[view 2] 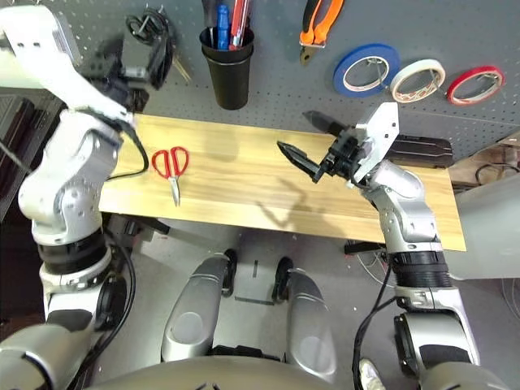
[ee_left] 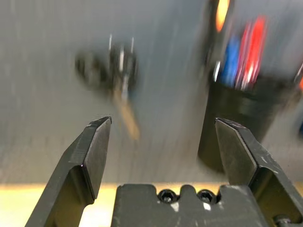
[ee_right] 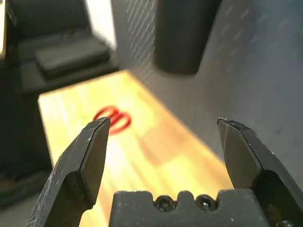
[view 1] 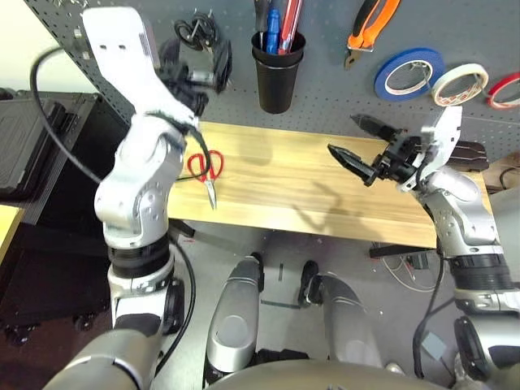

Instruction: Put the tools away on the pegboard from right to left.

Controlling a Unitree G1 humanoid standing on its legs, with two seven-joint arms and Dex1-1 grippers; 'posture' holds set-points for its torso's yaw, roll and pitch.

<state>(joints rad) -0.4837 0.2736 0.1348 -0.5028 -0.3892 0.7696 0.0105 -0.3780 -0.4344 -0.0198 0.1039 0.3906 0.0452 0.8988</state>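
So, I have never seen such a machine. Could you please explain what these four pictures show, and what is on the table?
This is a humanoid robot at a wooden table. Two pictures look down from its head; two look along each wrist's fingers. The left gripper and right gripper are both open and hold nothing. Red-handled scissors lie on the table. On the grey pegboard behind hang pliers, a white tape roll, blue tape, red tape, black scissors and a black cup holding tools.
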